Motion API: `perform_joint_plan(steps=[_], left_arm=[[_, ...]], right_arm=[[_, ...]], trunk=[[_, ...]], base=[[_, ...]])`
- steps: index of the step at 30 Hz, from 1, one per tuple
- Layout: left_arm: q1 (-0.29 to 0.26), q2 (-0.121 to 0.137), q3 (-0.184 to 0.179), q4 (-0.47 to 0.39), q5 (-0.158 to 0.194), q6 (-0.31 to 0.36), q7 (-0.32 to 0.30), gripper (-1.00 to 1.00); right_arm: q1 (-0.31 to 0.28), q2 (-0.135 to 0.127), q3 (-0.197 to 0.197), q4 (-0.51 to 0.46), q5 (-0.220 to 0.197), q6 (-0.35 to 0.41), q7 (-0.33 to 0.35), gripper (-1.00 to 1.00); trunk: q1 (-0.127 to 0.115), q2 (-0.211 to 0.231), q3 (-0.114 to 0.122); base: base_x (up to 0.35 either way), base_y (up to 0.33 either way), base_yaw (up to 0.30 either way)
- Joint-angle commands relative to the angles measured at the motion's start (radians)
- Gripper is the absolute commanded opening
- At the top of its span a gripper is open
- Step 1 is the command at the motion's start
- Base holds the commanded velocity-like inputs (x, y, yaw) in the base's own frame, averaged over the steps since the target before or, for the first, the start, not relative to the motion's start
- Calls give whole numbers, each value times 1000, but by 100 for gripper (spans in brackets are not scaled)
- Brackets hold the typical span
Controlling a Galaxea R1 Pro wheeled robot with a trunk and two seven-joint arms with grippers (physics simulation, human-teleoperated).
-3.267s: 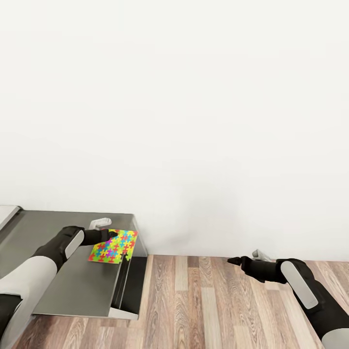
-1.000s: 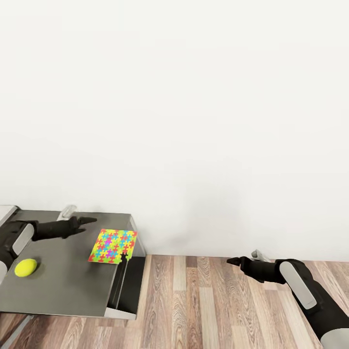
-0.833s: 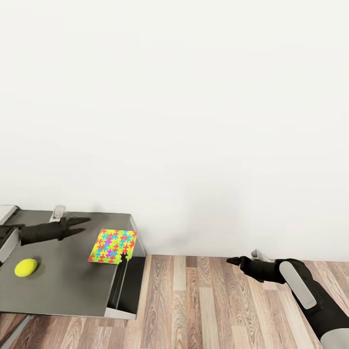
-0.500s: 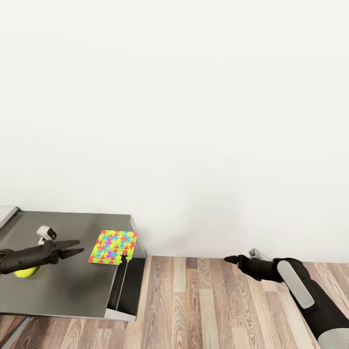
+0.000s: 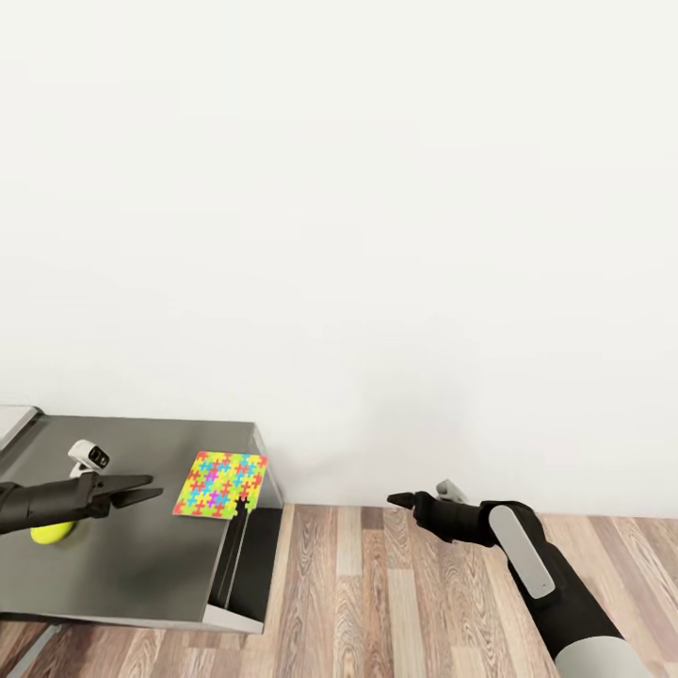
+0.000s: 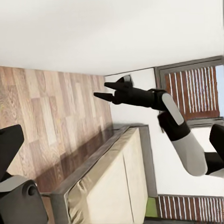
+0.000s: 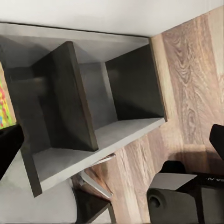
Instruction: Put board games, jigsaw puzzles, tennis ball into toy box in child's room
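A bright multicoloured jigsaw puzzle [image 5: 220, 484] lies flat near the right edge of the grey table [image 5: 151, 565]. To its left is the yellow-green tennis ball [image 5: 45, 533], partly hidden behind my left arm. My left gripper [image 5: 153, 487] hovers open over the table between the ball and the puzzle, holding nothing. Off the table's right side, my right gripper [image 5: 393, 498] hangs open and empty above the wooden floor; it is also in the left wrist view [image 6: 103, 90]. The board games are out of view.
A pale grey corner [image 5: 14, 419] shows at the table's far left edge. Dark open shelves [image 7: 93, 116] sit under the table's right end. A white wall stands behind, with wood floor [image 5: 377, 603] to the right. The left wrist view shows a beige bed [image 6: 112, 186].
My left arm has drawn back from the puzzle and swung left, uncovering the ball, then lowered in front of it. My right gripper has moved left toward the table. The puzzle has stayed put.
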Motion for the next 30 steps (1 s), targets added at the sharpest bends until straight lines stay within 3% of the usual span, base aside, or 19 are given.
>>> perform_joint_plan(steps=[1,5,18,30], left_arm=[[0,1,-1,-4,0,11,-3,100],[1,0,0,-16,1,12,-3,100],[2,-1,1,-26,1,12,-3,100],[2,-6,0,-27,2,12,-3,100]], right_arm=[[-1,7,1,-2,8,3,5,100],[-1,27,-2,-10,8,3,5,100],[-1,38,0,-9,7,-3,5,100],[-1,50,5,-10,3,-69,5,100]], trunk=[[1,-2,0],[1,-2,6],[1,-2,28],[1,-2,46]], base=[[0,0,0],[0,0,0],[0,0,0],[0,0,0]])
